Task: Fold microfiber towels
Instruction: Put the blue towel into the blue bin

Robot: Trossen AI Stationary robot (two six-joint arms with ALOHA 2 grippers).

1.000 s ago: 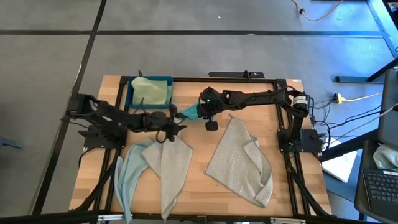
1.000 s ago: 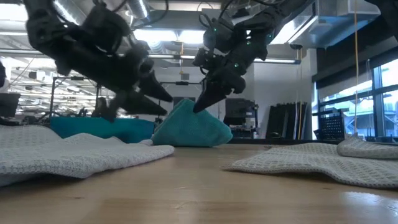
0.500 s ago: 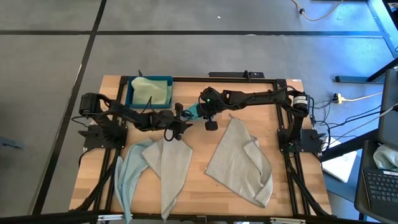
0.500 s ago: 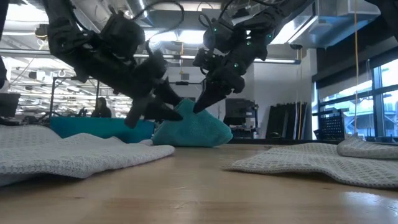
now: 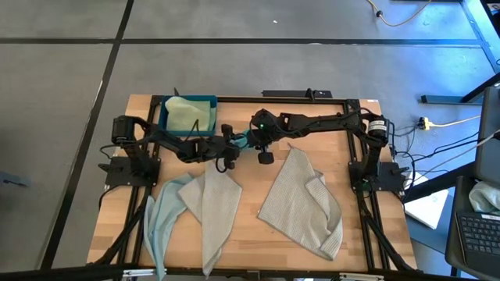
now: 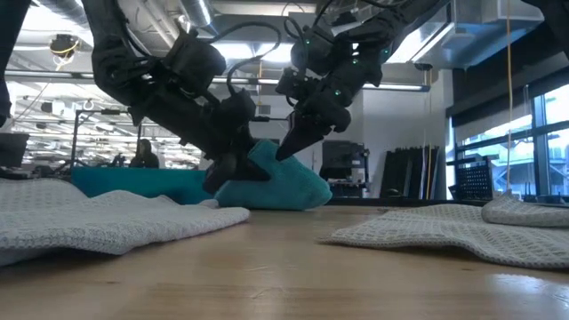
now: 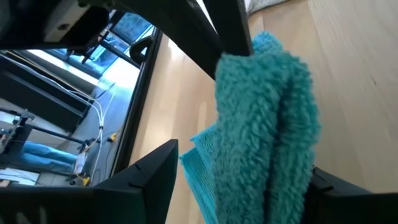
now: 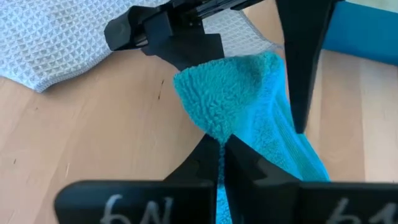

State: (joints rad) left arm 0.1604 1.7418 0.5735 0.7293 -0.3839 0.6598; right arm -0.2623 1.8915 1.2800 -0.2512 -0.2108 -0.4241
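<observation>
The wooden worktop (image 5: 250, 234) filled the middle of the high view, and the largest cloth on it was a light grey towel (image 5: 301, 204) lying rumpled at lower right of centre, one corner folded over. At lower left a second grey towel (image 5: 216, 209) lay partly over a pale blue towel (image 5: 166, 217), both trailing toward the near edge. In the upper left corner of the worktop sat the dark blue tray (image 5: 164, 123) with a pale green towel (image 5: 190, 115) resting inside it. Just right of the tray, near the top centre, the small teal towel (image 5: 243, 140) stood bunched into a peak between the two arms. The right tool (image 5: 251, 144) reached in from the right and had its fingers pressed together on the top of that teal towel, pinching a fold of it, as the right wrist view showed. The left tool (image 5: 232, 144) came in from the left with its fingers spread, one on each side of the teal towel's (image 7: 264, 124) hanging bulk, not clamped on it.
</observation>
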